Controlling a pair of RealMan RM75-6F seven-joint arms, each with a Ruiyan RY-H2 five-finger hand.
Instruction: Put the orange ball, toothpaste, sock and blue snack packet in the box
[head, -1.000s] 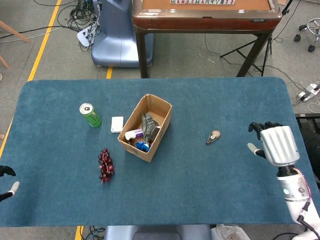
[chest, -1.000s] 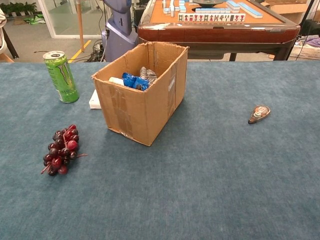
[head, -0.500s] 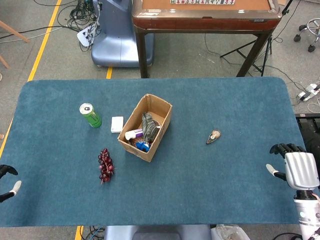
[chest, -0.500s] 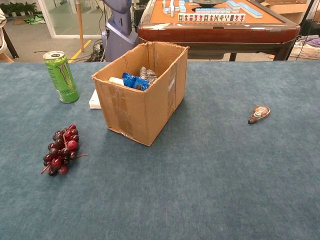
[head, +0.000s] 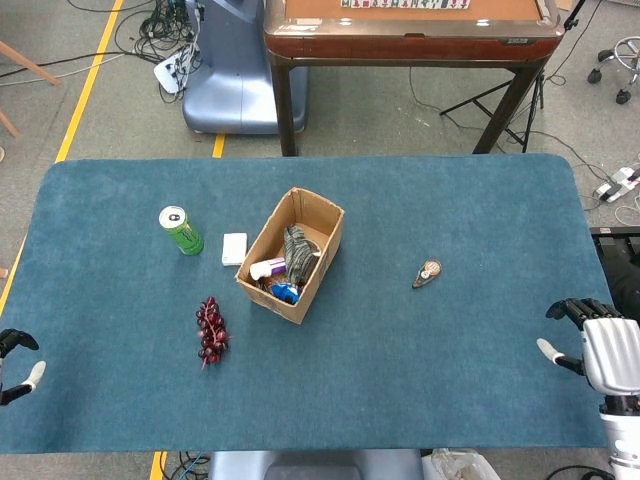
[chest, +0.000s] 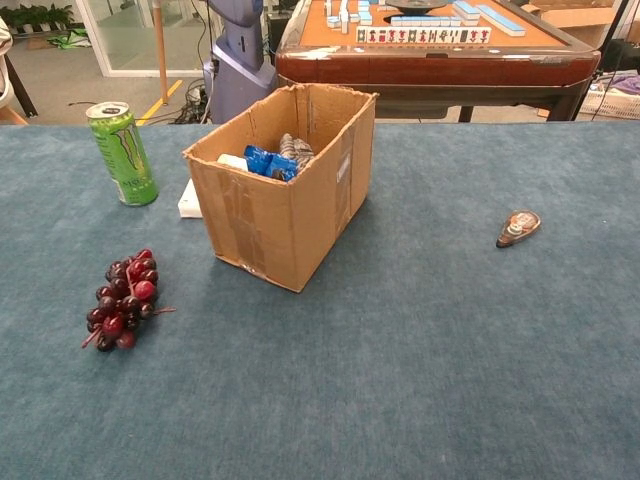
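Observation:
The open cardboard box (head: 318, 262) (chest: 270, 225) stands mid-table. Inside it lie the grey sock (head: 296, 250) (chest: 295, 150), the blue snack packet (head: 285, 292) (chest: 264, 161) and the white toothpaste tube (head: 267, 267) (chest: 232, 161). Something orange shows low in the box beside the packet, mostly hidden. My right hand (head: 598, 341) hovers at the table's right front edge, fingers apart, holding nothing. Only the fingertips of my left hand (head: 14, 358) show at the left edge, spread and empty. Neither hand appears in the chest view.
A green can (head: 181, 230) (chest: 122, 153) and a small white box (head: 234, 248) (chest: 189, 199) stand left of the cardboard box. A bunch of dark grapes (head: 211, 331) (chest: 124, 298) lies in front-left. A small brown object (head: 427, 272) (chest: 517, 227) lies to the right.
My right hand has pulled back from the table's right side toward the front right corner and sunk lower in view. The left hand barely shifted. Objects stayed put.

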